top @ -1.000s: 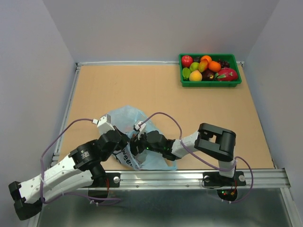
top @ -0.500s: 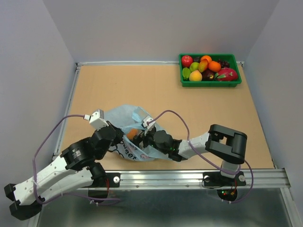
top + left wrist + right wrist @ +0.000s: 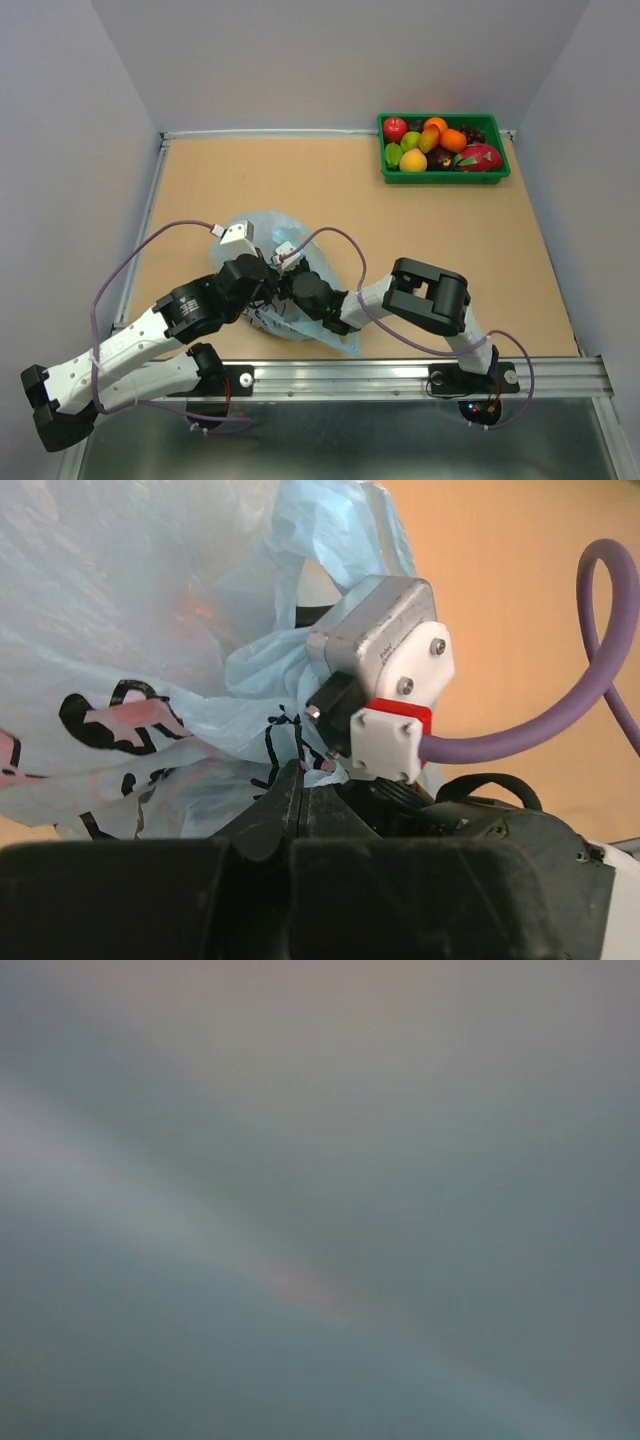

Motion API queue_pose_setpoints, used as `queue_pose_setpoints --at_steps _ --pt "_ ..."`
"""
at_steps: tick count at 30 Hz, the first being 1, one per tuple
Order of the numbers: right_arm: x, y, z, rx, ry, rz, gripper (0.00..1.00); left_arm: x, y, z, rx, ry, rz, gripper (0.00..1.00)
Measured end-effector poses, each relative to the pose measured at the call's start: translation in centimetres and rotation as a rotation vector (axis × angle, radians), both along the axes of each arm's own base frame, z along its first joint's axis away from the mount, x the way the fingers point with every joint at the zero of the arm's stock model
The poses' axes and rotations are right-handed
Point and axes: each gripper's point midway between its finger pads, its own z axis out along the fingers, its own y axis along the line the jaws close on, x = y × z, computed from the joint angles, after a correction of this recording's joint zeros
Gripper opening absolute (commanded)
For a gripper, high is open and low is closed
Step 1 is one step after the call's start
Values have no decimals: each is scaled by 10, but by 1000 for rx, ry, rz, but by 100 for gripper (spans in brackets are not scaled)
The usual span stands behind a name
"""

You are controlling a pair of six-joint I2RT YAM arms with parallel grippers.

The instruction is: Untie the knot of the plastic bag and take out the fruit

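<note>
The light blue plastic bag with its pink-red and black print lies crumpled near the table's front left. My left gripper is shut, with a fold of the bag pinched at its tips. The right gripper's body and wrist camera are pushed into the bag beside the left one. Plastic hides its fingers, and the right wrist view is only grey-blue blur. A faint orange patch shows through the plastic. I cannot make out the knot.
A green tray holding several fruits stands at the back right corner. Purple cables loop above both wrists. A metal rail runs along the near edge, and raised borders close the table's left and back sides.
Both grippers and the bag have shifted, the right arm's elbow swinging left. The right gripper has gone deeper into the bag. The orange fruit seen half a second ago is now covered.
</note>
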Motion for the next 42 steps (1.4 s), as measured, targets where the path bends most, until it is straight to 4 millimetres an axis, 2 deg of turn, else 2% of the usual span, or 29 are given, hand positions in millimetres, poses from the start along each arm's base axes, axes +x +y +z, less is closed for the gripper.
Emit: queue_pose_setpoints --at_steps 3,4,6,7,13,17,21,25,31,34,39,42 --pt "11 1 -9 -9 -13 -56 83 0 -2 -2 8 5 -14 0" --pt "14 2 -9 -2 -21 -70 71 0 -4 -1 3 5 -24 0" --pt "17 3 -8 7 -28 -90 57 0 -6 0 -1 2 -30 0" --pt "19 2 -8 9 -32 -100 43 0 -6 1 -2 0 -31 0" --pt "26 -8 -5 25 -44 -169 20 1 -4 2 0 -8 -22 0" --pt "23 -22 -12 28 -42 -188 15 5 5 7 20 -29 15 0" --pt "12 -51 -6 20 -29 -192 9 15 16 27 49 -76 83 0" --pt "3 -78 11 49 -29 -206 6 27 23 44 93 -128 140 0" --pt "-13 -111 37 89 -37 -183 5 45 34 38 215 -145 184 0" --pt "-24 -127 66 148 -52 -151 4 63 45 32 291 -138 220 0" --pt "-41 -136 129 266 -92 -70 3 100 68 31 396 -111 263 0" --pt "-52 -139 149 276 -100 -8 2 120 73 39 433 -121 267 0"
